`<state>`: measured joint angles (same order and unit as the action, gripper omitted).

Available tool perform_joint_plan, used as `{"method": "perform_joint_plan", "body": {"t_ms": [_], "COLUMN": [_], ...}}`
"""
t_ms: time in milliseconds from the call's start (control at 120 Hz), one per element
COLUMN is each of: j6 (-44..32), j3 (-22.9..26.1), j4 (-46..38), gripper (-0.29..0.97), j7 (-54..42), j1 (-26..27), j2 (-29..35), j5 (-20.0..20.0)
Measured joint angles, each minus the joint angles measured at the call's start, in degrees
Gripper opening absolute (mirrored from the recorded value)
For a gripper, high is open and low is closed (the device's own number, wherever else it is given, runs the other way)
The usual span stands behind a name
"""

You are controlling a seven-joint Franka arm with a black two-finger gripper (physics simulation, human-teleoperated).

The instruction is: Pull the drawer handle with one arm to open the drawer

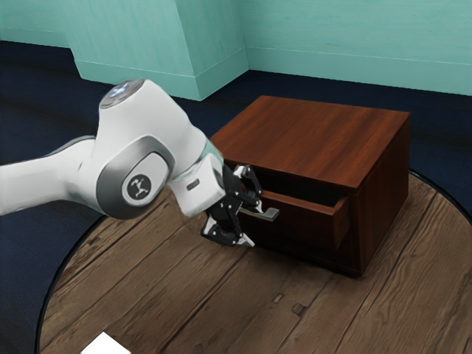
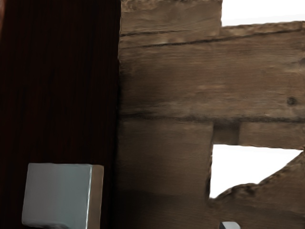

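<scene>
1. Gripper (image 1: 245,212): at the handle (image 1: 270,214), on the cabinet's (image 1: 317,133) front side. Whether it clamps the bar cannot be told.
2. Handle: grey bar, long axis level along the drawer (image 1: 306,221) front, just past the hand toward the cabinet.
3. Drawer: partly out of the cabinet.
4. Judgement: the pull should run straight away from the cabinet, square to the bar.

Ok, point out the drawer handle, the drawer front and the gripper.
drawer handle (image 1: 270,214): exterior view, on the grey bar's free end.
drawer front (image 1: 306,225): exterior view, middle of the dark wooden panel.
gripper (image 1: 249,215): exterior view, middle of its black front end, at the handle.
</scene>
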<state>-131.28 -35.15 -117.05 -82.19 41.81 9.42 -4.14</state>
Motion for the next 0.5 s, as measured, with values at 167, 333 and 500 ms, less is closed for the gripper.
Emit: {"method": "perform_joint_plan", "body": {"t_ms": [167,333,500], "j6": [-0.44,1.27,20.91], "j3": [13.46,36.51,37.0], "j4": [-5.55,-9.69,12.02], "gripper": [0.04,0.13,0.46], "j7": [0.19,0.7,11.05], "j1": [-12.57,-32.25,-39.96], "j2": [5.69,21.79,14.62], "j5": [2.25,3.0,4.7]}}
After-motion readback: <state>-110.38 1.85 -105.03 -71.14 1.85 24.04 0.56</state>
